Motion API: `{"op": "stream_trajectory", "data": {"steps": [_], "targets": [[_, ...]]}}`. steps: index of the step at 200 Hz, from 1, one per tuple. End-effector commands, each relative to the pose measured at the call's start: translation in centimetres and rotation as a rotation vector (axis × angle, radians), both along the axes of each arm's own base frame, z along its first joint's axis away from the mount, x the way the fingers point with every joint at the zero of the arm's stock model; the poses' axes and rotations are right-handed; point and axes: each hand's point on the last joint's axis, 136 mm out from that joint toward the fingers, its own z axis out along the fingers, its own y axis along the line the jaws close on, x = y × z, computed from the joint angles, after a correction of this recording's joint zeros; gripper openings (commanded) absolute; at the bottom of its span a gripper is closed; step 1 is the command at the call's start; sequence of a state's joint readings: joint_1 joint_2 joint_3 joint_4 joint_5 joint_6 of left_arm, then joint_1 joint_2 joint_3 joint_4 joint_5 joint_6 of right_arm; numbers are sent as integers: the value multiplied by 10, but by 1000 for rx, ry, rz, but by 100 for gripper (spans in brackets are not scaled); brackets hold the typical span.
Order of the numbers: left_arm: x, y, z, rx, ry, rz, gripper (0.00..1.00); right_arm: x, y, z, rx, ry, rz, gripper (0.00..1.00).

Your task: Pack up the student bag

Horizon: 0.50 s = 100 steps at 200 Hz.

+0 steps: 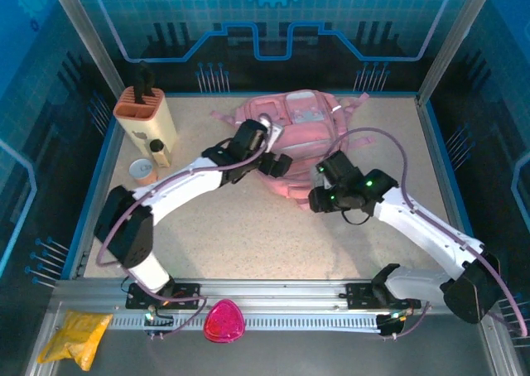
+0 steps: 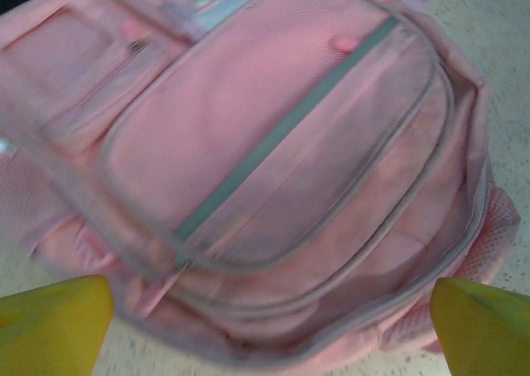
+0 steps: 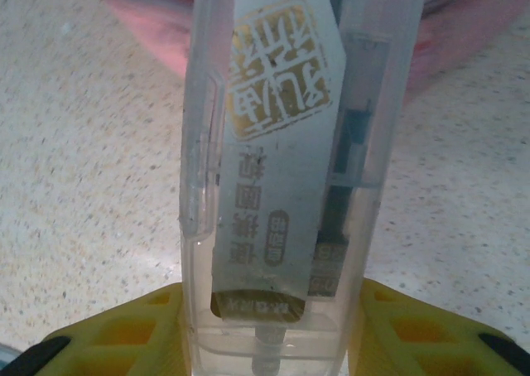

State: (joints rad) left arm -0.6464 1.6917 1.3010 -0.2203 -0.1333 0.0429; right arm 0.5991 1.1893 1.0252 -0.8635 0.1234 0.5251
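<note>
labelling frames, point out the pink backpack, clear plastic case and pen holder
pink backpack (image 2: 273,161): left wrist view, on its front pocket flap
clear plastic case (image 3: 277,185): right wrist view, on its printed label
pen holder (image 1: 153,126): top external view, cream side

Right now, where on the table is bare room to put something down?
The widest bare patch is the table middle, bordered by the left arm, the right arm and the student bag. A smaller one lies right of the bag. The back left is crowded: beige holder, small bottle, tan roll.
</note>
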Motion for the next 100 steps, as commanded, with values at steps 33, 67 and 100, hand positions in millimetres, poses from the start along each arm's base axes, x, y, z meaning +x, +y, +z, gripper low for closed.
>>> {"op": "stream_trajectory", "data": {"steps": [33, 67, 100], "targets": [[17, -47, -29, 188, -93, -238, 98, 16, -24, -8, 62, 62, -68, 43], [37, -53, -51, 252, -82, -219, 97, 27, -30, -15, 63, 72, -86, 41], [61, -50, -54, 250, -102, -173, 89, 30, -33, -20, 63, 88, -90, 41]]}}
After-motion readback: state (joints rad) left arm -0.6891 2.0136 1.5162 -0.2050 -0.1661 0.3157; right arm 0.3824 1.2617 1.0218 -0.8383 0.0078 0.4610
